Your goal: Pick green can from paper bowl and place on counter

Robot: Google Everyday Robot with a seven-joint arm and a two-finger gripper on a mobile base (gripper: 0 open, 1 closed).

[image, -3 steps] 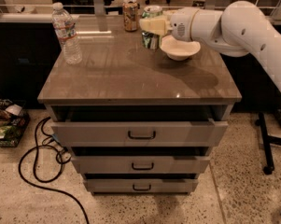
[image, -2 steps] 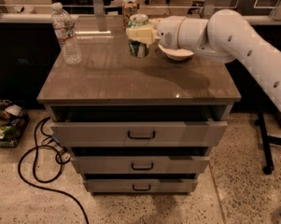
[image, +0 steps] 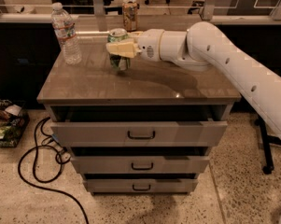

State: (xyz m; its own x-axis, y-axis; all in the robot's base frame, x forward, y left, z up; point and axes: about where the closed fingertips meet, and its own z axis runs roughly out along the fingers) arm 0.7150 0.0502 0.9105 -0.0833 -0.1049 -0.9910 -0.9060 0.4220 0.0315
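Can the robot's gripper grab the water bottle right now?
Probably not yet. The gripper is shut on the green can over the counter, so it is full. The water bottle stands apart with nothing between them, so once free it likely could.

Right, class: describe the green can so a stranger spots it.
Over the grey-brown counter above three drawers, the gripper clasps the green can. It is shorter than the water bottle left of it in view, and green, unlike the orange-tan can behind.

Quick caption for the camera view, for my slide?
The gripper clamps the green can over the counter, near the water bottle.
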